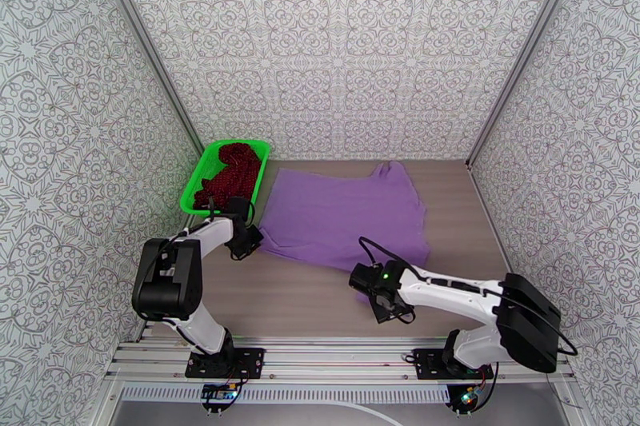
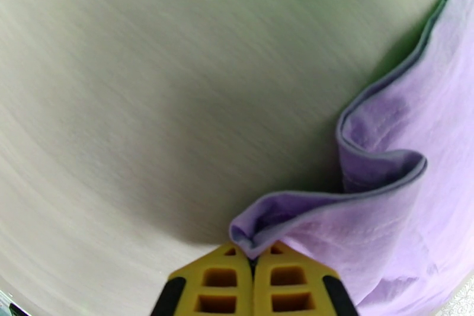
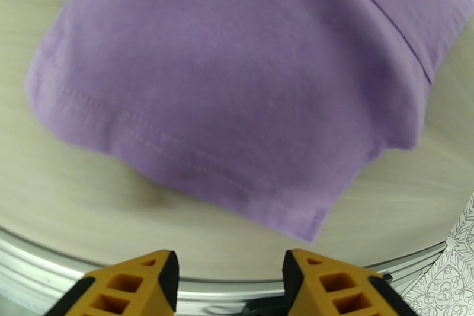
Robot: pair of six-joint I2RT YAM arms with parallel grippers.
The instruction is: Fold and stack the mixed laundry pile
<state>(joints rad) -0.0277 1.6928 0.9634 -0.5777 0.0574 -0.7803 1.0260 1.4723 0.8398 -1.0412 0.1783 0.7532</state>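
Note:
The lavender-purple T-shirt (image 1: 344, 216) lies spread over the middle of the table. Its left near corner is pinched in my left gripper (image 1: 250, 242). In the left wrist view the yellow fingers (image 2: 225, 278) are shut on a folded-up edge of the purple fabric (image 2: 332, 222), lifted slightly off the table. My right gripper (image 1: 386, 306) hangs over the shirt's near right corner. Its jaws (image 3: 230, 270) stand apart with nothing between them, and the hemmed purple cloth (image 3: 237, 86) lies just beyond them. The dark red speckled garment (image 1: 232, 172) is bunched in the basket.
A bright green mesh basket (image 1: 194, 186) sits at the table's back left, just clear of the shirt's far left side. Patterned walls close in the left, back and right. A metal rail (image 1: 336, 352) runs along the near edge by the arm bases.

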